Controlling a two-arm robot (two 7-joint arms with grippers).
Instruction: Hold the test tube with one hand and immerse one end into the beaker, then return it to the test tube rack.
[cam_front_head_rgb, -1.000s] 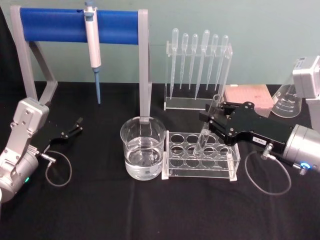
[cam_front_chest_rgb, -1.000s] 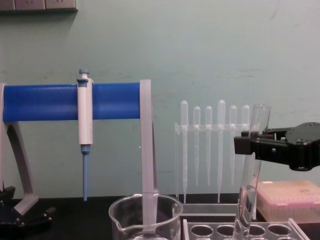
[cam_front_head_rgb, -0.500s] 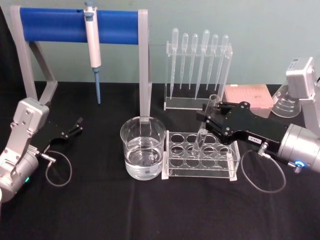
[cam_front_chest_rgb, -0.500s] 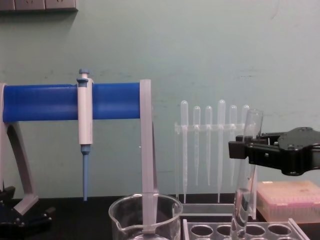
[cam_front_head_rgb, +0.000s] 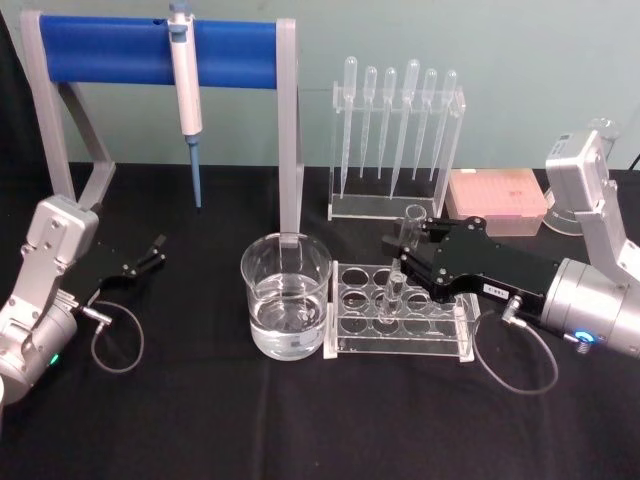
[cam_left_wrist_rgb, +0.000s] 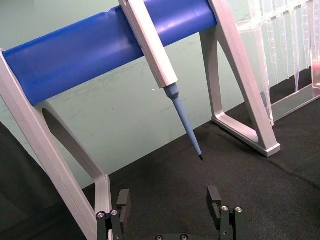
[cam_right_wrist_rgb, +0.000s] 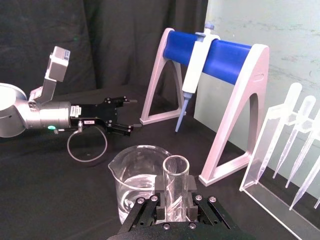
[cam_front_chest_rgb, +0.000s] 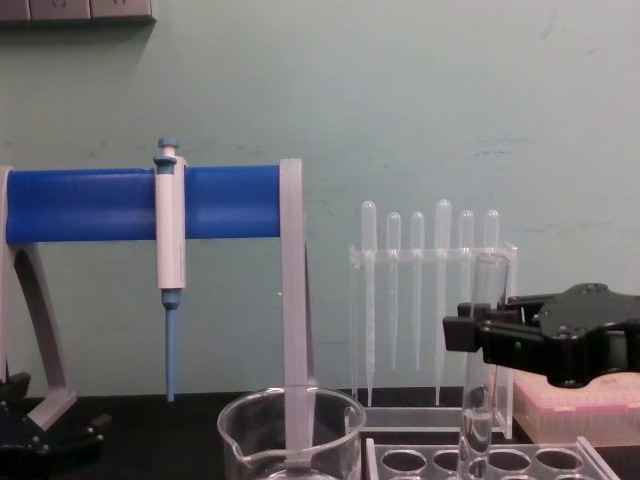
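The right end effector (cam_front_head_rgb: 404, 250) is clamped on the test tube (cam_front_head_rgb: 397, 276), gripping it just below its rimmed mouth, with the tube nearly upright. Over the last second it has sunk steadily and slid toward the beaker (cam_front_head_rgb: 286, 309); the tube's round bottom now sits low among the openings of the clear tube rack (cam_front_head_rgb: 400, 311) just beside the beaker. In the chest view the tube's mouth, which stood about level with the pipette tops a second ago, is now level with their rack's upper bar. I read this as the return leg: the tube is going back into a rack hole, and what remains is to seat it and let go.

The left end effector (cam_front_head_rgb: 140, 262) is parked above the black surface (cam_front_head_rgb: 300, 420), well apart from the beaker on its far side from the rack, its jaws standing apart and empty.

Counted: one test tube, one beaker part-filled with clear liquid, one tube rack, six plastic pipettes (cam_front_head_rgb: 395, 125) hanging in their own stand behind the rack, one pipettor (cam_front_head_rgb: 185, 90) on the blue-barred stand (cam_front_head_rgb: 150, 50), one pink box (cam_front_head_rgb: 497, 200).
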